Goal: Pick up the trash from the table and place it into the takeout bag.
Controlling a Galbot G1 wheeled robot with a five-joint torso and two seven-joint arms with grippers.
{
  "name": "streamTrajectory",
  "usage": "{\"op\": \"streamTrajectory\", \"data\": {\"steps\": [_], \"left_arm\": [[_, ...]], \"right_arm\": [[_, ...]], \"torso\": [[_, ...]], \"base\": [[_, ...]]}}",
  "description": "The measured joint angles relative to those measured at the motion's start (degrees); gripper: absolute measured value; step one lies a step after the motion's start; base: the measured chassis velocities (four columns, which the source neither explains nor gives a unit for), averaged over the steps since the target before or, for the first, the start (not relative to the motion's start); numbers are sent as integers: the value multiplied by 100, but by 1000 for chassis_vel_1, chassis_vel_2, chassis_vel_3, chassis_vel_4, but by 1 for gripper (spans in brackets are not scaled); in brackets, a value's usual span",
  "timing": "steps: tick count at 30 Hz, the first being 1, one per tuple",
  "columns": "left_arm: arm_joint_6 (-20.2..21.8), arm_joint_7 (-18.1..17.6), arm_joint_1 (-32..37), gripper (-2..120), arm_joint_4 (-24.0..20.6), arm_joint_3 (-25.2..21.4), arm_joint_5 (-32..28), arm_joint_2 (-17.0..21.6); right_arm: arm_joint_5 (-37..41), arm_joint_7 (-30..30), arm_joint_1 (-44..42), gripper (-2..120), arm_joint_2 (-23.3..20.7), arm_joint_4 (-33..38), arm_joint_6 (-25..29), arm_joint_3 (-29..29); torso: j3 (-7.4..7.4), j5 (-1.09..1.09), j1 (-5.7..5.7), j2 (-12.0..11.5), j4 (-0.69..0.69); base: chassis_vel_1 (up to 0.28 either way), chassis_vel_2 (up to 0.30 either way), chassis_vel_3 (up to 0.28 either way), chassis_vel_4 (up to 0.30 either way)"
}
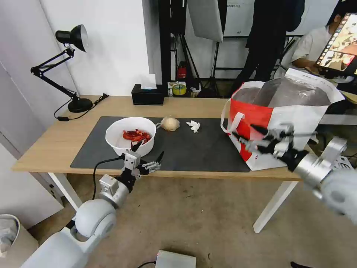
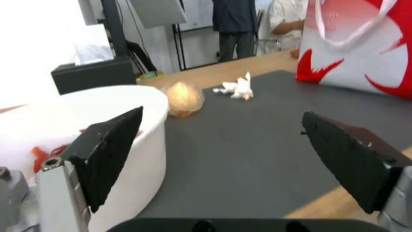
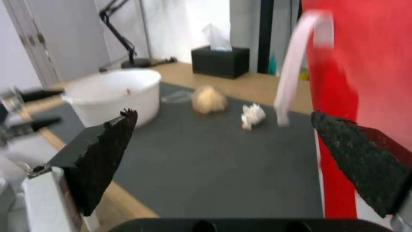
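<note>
On the dark mat (image 1: 193,152) of the table (image 1: 48,145) stand a white bowl (image 1: 131,134) with red scraps, a small clear bag with a beige lump (image 1: 170,123) and a crumpled tissue (image 1: 193,126). My left gripper (image 1: 150,149) is open at the table's front edge, one finger close against the bowl's (image 2: 150,106) near wall. The white-and-red takeout bag (image 1: 286,111) stands at the table's right end, mouth open. My right gripper (image 1: 243,132) is open in front of the bag's red side (image 3: 369,64), beside its white strap (image 3: 296,64). Nothing lies between either pair of fingers.
A black tissue box (image 1: 148,95) and a black desk lamp (image 1: 70,67) stand along the table's far edge. The lump bag (image 2: 183,98) and tissue (image 2: 238,88) lie in open mat between bowl and takeout bag. A pale bin (image 1: 11,230) sits on the floor at left.
</note>
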Motion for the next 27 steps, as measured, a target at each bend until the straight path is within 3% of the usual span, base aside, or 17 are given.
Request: {"op": "streamTrajectory", "data": {"steps": [12, 27], "left_arm": [[85, 228, 490, 100, 139, -355, 282, -57], [46, 225, 677, 100, 113, -666, 220, -29]], "right_arm": [[-1080, -351, -1066, 100, 573, -483, 1194, 47], [-999, -274, -1231, 100, 819, -456, 1394, 89]], "torso": [[0, 0, -1, 0, -1], [1, 0, 0, 0, 0]], "base": [[0, 0, 0, 0], [0, 0, 0, 0]]}}
